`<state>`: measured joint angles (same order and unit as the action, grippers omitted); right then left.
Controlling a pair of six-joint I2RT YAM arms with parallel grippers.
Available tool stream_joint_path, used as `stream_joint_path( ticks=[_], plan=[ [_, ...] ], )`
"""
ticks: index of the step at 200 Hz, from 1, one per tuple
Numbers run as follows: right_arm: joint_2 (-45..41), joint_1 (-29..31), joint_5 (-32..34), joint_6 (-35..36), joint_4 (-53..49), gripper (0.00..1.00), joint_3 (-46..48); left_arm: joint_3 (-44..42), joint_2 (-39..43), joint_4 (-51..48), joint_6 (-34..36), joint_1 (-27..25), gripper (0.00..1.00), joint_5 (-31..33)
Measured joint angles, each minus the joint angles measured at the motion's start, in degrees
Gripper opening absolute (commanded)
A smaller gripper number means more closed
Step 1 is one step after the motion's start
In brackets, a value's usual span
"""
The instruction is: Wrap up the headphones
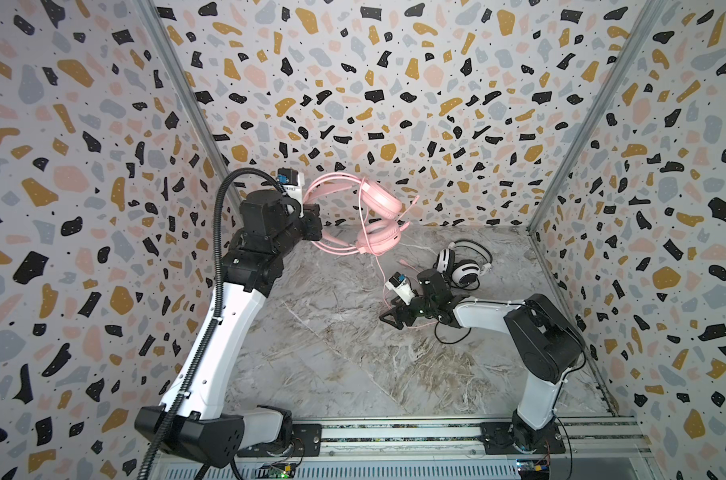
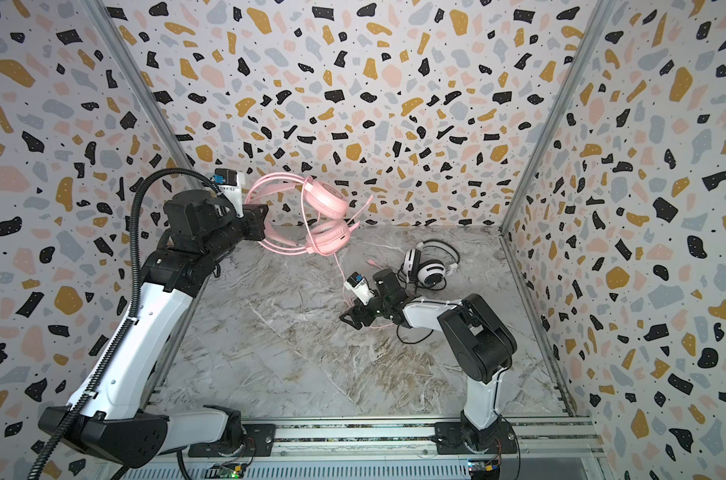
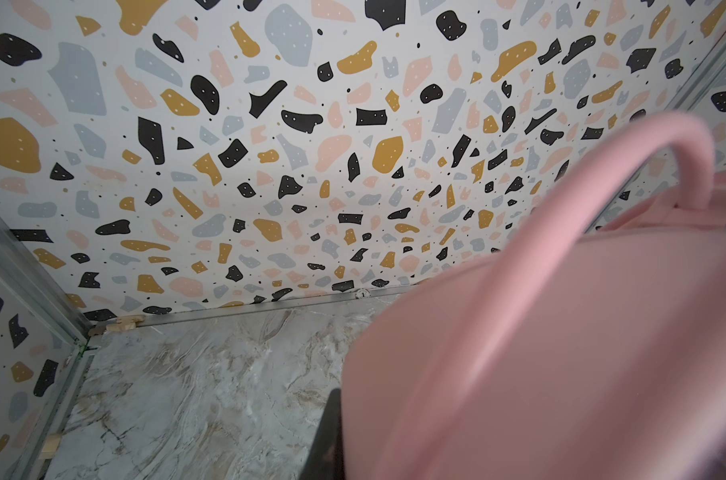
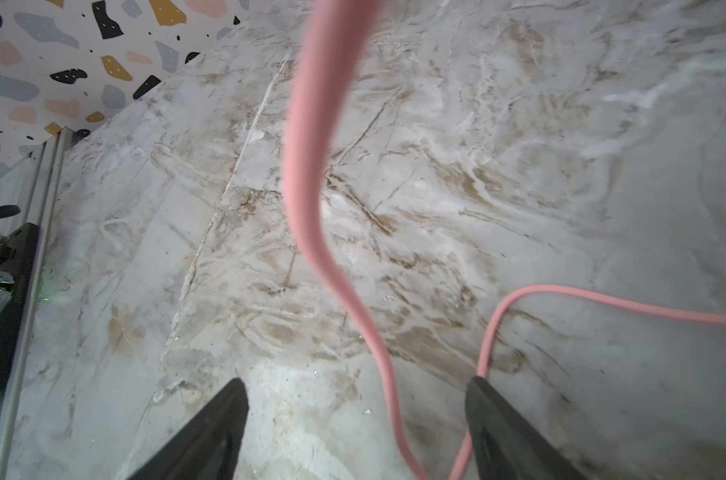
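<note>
Top views: left gripper (image 1: 312, 219) clamps pink headset (image 1: 380, 201); right gripper (image 1: 392, 313) wide astride pink cord (image 1: 380, 271).

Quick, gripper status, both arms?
Left gripper: shut on the pink headset, by its headband.
Right gripper: open, pink cord running loose between its jaws.

Both arms share one build: glossy white shell links (image 1: 228, 328) between matte black joint housings (image 1: 540, 336). The left claw (image 1: 313, 222) is black and blocky. Just behind it sits a small white camera box with a blue insert (image 1: 289, 183). Farther back, a black corrugated hose (image 1: 217, 249) follows the white link, fastened by white clips (image 1: 217, 319). The right claw (image 4: 355, 382) has black wedge-shaped fingers (image 4: 211, 428). Behind it sit a matching white box (image 1: 399, 286) and a thin black wire loop (image 1: 448, 338).
</note>
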<state>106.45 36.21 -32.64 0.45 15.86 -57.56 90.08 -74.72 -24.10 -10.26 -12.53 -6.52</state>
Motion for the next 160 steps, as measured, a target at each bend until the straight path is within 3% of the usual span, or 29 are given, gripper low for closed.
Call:
stream_joint_path(
  ticks=[13,40,82,160],
  plan=[
    [2.0,0.3,-0.6,0.0,1.1,0.73,-1.3,0.0,-0.1,-0.2,0.0,0.0,0.0,-0.1],
    [5.1,0.3,-2.5,-0.2,1.7,0.42,-2.8,1.9,-1.2,-1.7,0.0,0.6,0.0,-0.1],
    [3.4,0.3,-4.2,-0.5,3.8,0.04,0.7,5.0,-2.7,-1.7,-1.2,3.3,0.0,-0.2],
    [-12.3,3.0,-4.1,-4.3,6.6,0.0,13.5,5.6,-8.1,2.5,-8.6,9.0,0.0,-1.1]
  ],
)
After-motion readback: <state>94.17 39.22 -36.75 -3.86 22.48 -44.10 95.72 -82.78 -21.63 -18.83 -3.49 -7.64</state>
